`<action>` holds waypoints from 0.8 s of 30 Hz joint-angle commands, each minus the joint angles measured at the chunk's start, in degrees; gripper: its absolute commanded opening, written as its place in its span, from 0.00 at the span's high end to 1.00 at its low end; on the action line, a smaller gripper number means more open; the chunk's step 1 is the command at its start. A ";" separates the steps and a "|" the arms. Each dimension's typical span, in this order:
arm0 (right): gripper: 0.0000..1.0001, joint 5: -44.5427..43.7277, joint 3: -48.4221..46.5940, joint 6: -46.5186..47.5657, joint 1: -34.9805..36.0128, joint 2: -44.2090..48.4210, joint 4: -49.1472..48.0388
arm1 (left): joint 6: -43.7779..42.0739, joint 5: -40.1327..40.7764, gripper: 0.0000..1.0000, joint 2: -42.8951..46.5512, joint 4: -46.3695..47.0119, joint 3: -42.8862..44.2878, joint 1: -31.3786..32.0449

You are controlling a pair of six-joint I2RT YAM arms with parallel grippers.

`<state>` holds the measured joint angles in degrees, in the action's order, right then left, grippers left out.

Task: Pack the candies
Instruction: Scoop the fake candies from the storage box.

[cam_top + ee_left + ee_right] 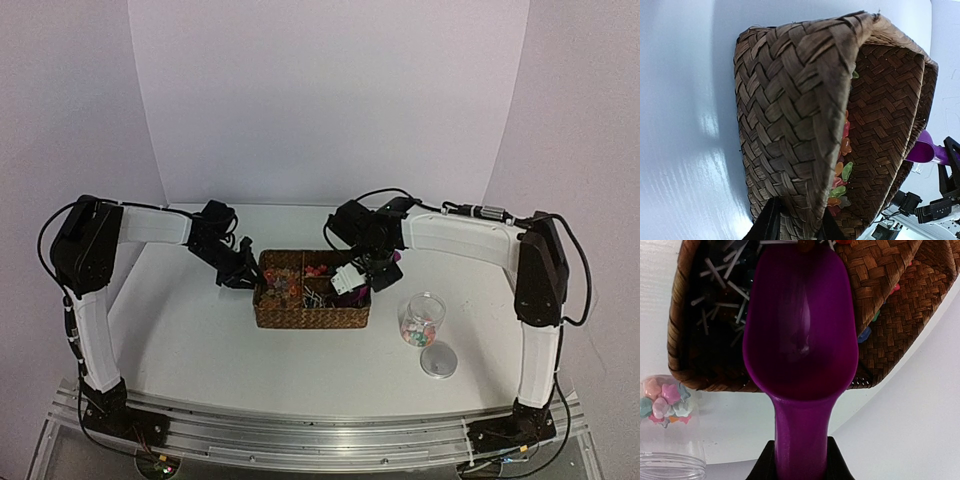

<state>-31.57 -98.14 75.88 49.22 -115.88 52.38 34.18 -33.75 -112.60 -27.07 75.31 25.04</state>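
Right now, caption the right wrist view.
Right end effector grips empty magenta plastic scoop above brown woven basket; clear plastic jar holding pastel candies beside it.

Jaws astride basket (790, 125) wall; candies (842, 175) inside, magenta scoop (925, 150) beyond.

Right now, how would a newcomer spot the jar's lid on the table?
Start at the woven basket in the middle of the white table. Just right of it stands a clear jar holding a few pastel candies. The lid lies in front of that jar, toward the table's near edge: the only flat, pale round disc there.
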 commanded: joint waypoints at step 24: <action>1.00 35.26 5.34 -13.08 -0.68 -1.43 -16.02 | -0.69 -0.40 0.81 -0.95 1.41 1.68 -0.08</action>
<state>-14.04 -93.36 67.62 47.67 -116.53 41.77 33.89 -32.68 -112.60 -26.94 75.35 23.90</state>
